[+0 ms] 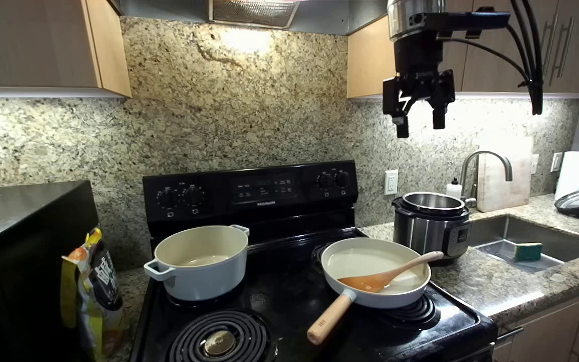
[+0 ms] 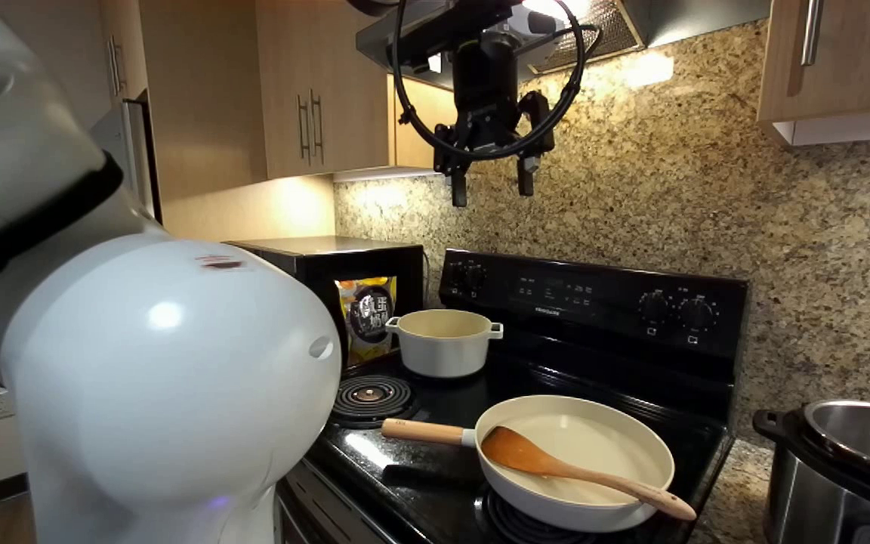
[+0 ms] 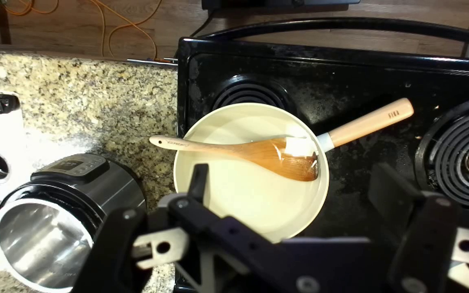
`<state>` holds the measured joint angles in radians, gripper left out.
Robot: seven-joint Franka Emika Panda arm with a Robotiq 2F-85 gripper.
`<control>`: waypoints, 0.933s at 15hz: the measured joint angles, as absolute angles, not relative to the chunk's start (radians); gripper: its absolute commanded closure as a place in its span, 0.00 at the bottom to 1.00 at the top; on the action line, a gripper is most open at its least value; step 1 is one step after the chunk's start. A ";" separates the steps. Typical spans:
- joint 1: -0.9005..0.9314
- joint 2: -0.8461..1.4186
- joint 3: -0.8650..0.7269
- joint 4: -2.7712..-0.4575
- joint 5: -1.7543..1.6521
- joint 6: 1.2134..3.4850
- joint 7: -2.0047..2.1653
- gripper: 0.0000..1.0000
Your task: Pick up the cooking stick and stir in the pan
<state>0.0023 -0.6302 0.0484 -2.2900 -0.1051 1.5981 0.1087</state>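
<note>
We have the pincer (image 1: 420, 127) spread wide, high above the stove (image 1: 289, 314); the spatula (image 1: 379, 281) slants in the pan (image 1: 357, 255), poking out over the right rim.

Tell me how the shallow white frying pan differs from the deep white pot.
The shallow white frying pan has one long wooden handle; the deep white pot has two short side handles. The pan holds an orange-brown wooden spatula; none shows in the pot. Both have cream interiors and stand on the black stove.
</note>
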 measured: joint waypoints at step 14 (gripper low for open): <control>-0.108 -0.629 -0.059 -2.478 -0.075 1.808 0.260 0.00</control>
<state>-0.1080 -0.6289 -0.0594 -2.4784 -0.0750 1.8085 0.2597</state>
